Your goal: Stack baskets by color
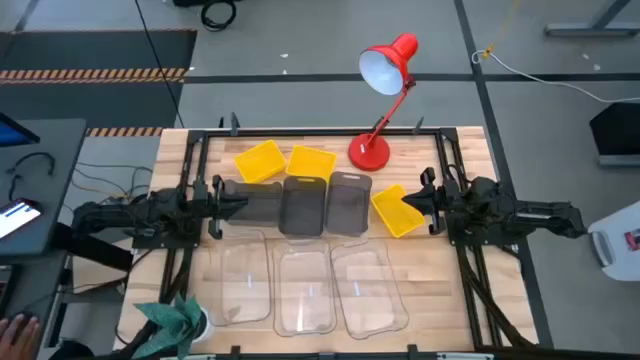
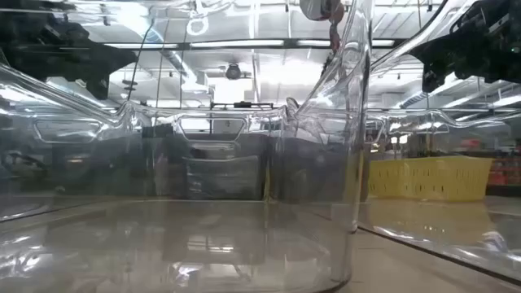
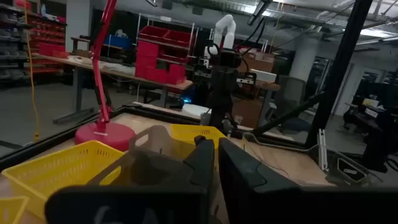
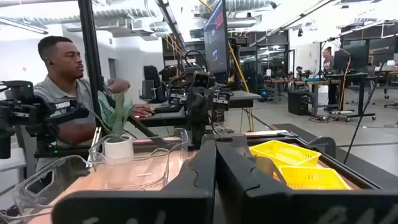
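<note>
With three clear baskets (image 1: 300,290) nearest the front edge: grey baskets (image 1: 304,206) mid-table, yellow baskets (image 1: 258,161) behind, red lamp (image 1: 372,150) farthest. Left gripper (image 1: 236,196) pressed together beside grey row; right gripper (image 1: 412,203) pressed together, near third yellow basket (image 1: 396,212).

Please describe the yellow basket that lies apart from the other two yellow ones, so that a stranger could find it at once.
Start at the red desk lamp on the table's far edge. The two other yellow baskets sit left of its base; this yellow basket lies right of it, beside the grey baskets, just in front of the right tool. Unlike the others, it sits alone and skewed.
</note>
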Motion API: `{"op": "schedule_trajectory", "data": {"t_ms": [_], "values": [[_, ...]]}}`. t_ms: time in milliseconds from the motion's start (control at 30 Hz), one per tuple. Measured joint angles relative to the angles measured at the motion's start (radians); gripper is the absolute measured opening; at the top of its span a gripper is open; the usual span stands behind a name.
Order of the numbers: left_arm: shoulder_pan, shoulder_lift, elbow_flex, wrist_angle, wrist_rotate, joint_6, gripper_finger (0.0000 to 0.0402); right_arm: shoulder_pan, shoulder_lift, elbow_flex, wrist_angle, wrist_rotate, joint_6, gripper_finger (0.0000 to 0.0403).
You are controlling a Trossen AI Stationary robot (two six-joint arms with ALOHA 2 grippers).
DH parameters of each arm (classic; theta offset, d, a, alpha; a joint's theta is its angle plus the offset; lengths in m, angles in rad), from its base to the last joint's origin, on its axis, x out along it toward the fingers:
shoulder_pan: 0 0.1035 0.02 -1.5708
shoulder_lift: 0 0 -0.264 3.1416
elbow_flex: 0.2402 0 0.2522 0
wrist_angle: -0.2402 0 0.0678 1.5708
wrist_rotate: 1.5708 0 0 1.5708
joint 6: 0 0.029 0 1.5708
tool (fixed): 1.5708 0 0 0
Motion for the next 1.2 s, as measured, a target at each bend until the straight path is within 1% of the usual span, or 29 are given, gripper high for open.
{"op": "schedule_trajectory", "data": {"t_ms": [167,433,700,1000,1200], "values": [[0.000,0.000,0.000,0.000,0.000,0.000,0.0036,0.000,0.000,0.000,0.000,0.000,0.000,0.0016],[0.000,0.000,0.000,0.000,0.000,0.000,0.0028,0.000,0.000,0.000,0.000,0.000,0.000,0.0016],[0.000,0.000,0.000,0.000,0.000,0.000,0.0036,0.000,0.000,0.000,0.000,0.000,0.000,0.0016],[0.000,0.000,0.000,0.000,0.000,0.000,0.0026,0.000,0.000,0.000,0.000,0.000,0.000,0.0016],[0.000,0.000,0.000,0.000,0.000,0.000,0.0030,0.000,0.000,0.000,0.000,0.000,0.000,0.0016]]}}
